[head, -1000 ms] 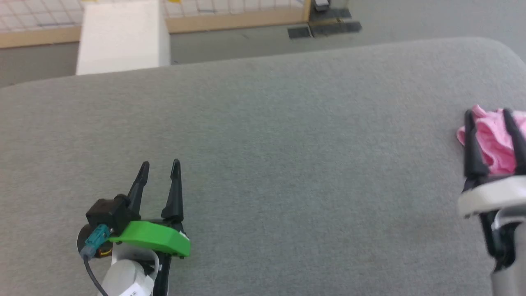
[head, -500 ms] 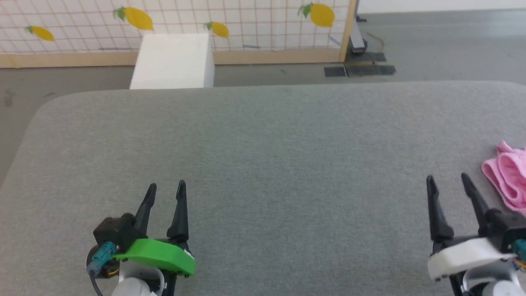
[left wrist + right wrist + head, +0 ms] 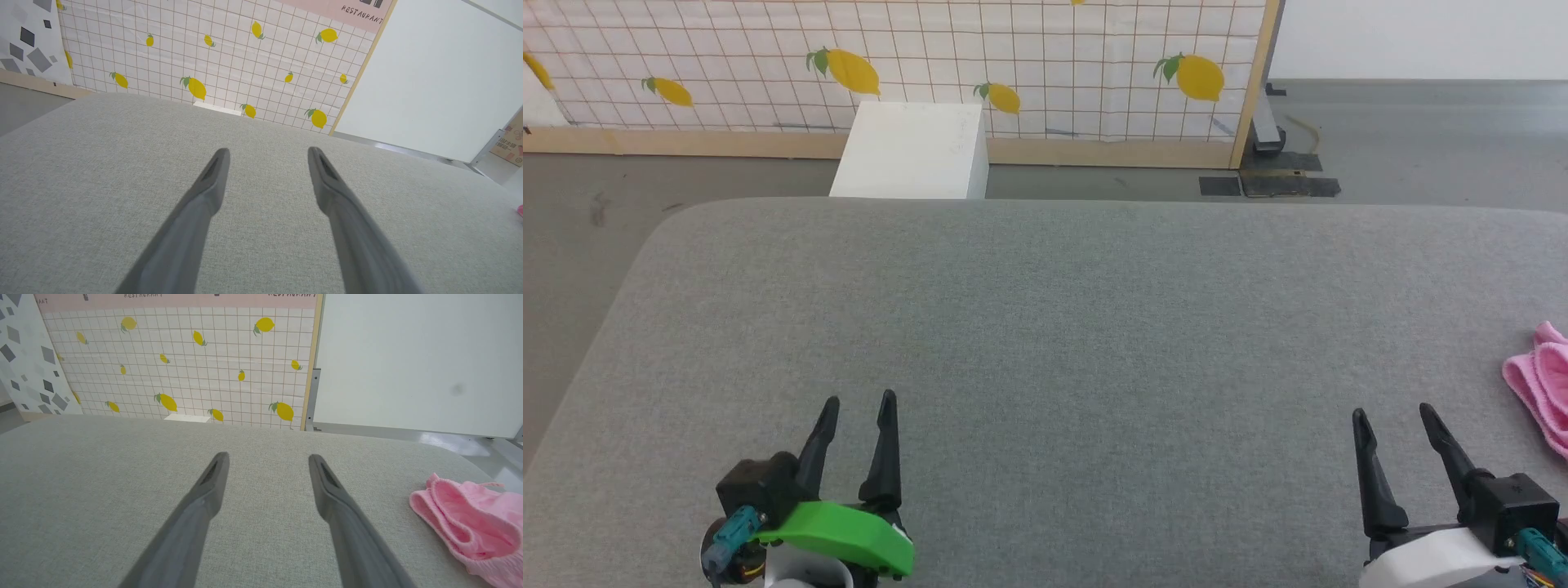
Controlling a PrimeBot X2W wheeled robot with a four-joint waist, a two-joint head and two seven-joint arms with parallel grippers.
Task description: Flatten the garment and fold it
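Rest explains the pose of the left tool (image 3: 858, 400): it hangs over the near left corner of the table (image 3: 1045, 310) with its two fingers parted and nothing between them. It is aimed toward the table's far edge, well away from any cloth, so it looks parked. Beyond the table's far edge stand a white box (image 3: 911, 151) and a lemon-print panel (image 3: 1013, 65), neither bearing on the job. The table's broad middle is bare grey surface, which I judge is the room used for spreading the piece flat. Over the table's near right part the right tool (image 3: 1392, 411) is likewise spread and empty, its fingers pointing to the far edge, not at the cloth. The shorts (image 3: 470, 514) lie folded at the table's right edge, near that tool but apart from it, with the folds doubled over. The folding is already done. The likely next need is for both tools to stay where they are and close empty.
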